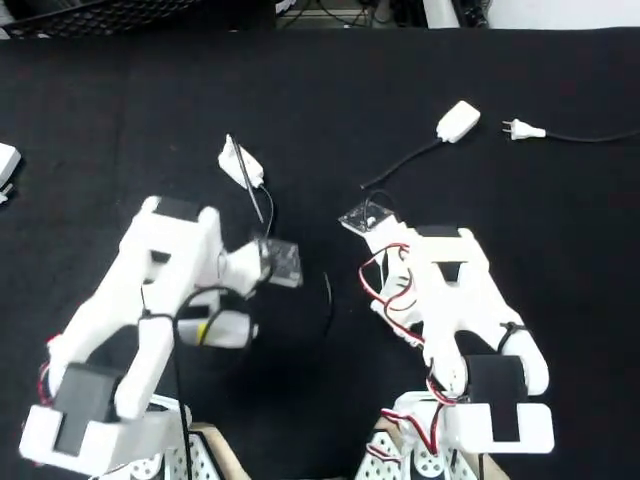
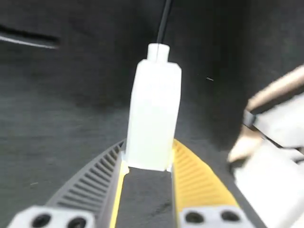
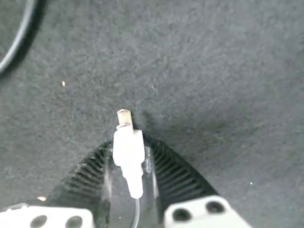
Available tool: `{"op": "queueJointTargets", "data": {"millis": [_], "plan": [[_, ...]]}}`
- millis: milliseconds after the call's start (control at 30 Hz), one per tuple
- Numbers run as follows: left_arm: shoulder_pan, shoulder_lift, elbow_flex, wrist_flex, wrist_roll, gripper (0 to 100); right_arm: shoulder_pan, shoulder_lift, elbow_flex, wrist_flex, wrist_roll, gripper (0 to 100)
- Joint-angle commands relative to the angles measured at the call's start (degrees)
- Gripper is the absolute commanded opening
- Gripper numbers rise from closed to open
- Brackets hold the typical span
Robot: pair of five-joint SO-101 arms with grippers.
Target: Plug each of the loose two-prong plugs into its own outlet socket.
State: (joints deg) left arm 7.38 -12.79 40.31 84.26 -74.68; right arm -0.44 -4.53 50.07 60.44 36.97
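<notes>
Nearest, the left gripper (image 2: 148, 153) was clamped on one end of a white outlet socket (image 2: 154, 109). The socket's body stuck out past the fingertips above the black cloth (image 1: 100, 120), with a black cord (image 2: 164, 21) leaving its far end. The right gripper (image 3: 129, 147) pinched a small white two-prong plug (image 3: 127, 142) between its fingers, prong end forward and low over the cloth (one metal prong showed; I could not make out a second).

Beyond the left arm, a white block (image 1: 240, 165) lay on the cloth with a thin dark line across it; whether it was a socket could not be told. Farthest off, toward the right, a second socket (image 1: 458, 121) lay flat, its cable (image 1: 400, 163) trailing back toward the right arm. Just beside that socket, not touching it, a loose plug (image 1: 522, 129) lay with its prongs turned toward it.
</notes>
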Motion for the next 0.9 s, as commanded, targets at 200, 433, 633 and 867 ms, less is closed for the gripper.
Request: {"op": "queueJointTargets", "data": {"millis": [200,433,633,867], "plan": [[-1.89,-4.92,4.62,2.99,-13.01,3,0.62,-0.31,-0.22,-2.9,-0.79,1.5],[-1.63,-4.13,4.26,1.85,-13.27,3,0.62,-0.31,-0.22,-2.9,-0.79,1.5],[-1.89,-1.41,5.58,-4.75,-12.75,9,0.62,-0.31,-0.22,-2.9,-0.79,1.5],[-2.07,-0.7,5.14,-5.01,-12.75,26,0.62,-0.31,-0.22,-2.9,-0.79,1.5]]}}
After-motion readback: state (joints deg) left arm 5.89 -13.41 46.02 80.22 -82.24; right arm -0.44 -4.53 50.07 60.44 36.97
